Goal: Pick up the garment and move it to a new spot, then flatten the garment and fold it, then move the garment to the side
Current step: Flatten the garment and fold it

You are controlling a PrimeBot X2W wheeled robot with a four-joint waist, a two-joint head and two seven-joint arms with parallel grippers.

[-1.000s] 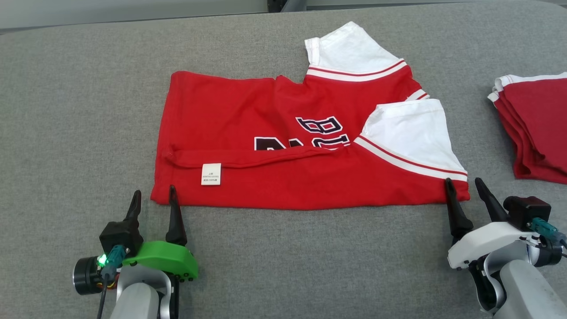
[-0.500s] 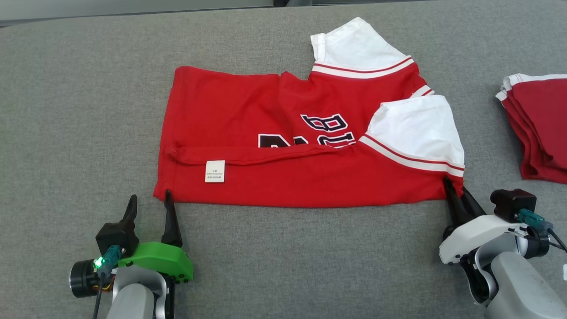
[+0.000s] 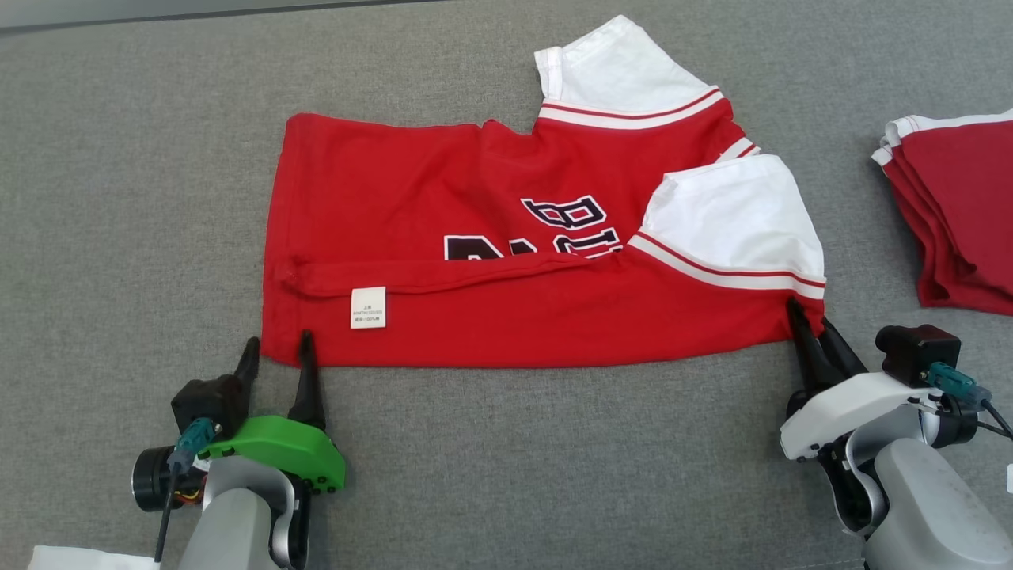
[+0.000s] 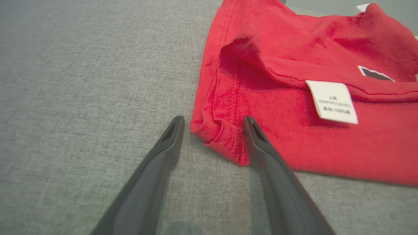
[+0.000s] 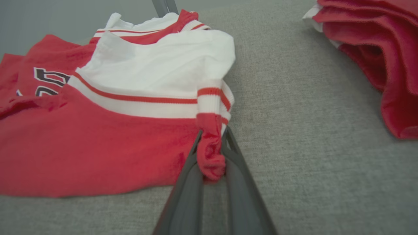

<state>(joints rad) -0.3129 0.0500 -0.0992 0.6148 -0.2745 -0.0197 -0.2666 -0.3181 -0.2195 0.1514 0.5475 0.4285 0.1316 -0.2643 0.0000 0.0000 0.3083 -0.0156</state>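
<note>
The garment [image 3: 491, 237], a red shirt with white sleeves and dark lettering, lies folded lengthwise on the grey table [image 3: 119, 198], a white label on its near flap. My left gripper [image 3: 276, 350] stands open at its near left corner [image 4: 215, 137], one finger on the cloth, the other on bare table. My right gripper [image 3: 807, 321] is shut on the near right corner of the garment [image 5: 210, 153], which bunches between its fingers [image 5: 189, 182].
A stack of folded red garments [image 3: 961, 214] lies at the right edge of the table, also seen in the right wrist view as the stack [image 5: 378, 42]. A white scrap [image 3: 79, 557] shows at the bottom left. Bare grey surface runs along the near side.
My right gripper has closed on the garment's near right corner. The left gripper has stayed open at the left corner. The camera has shifted slightly.
</note>
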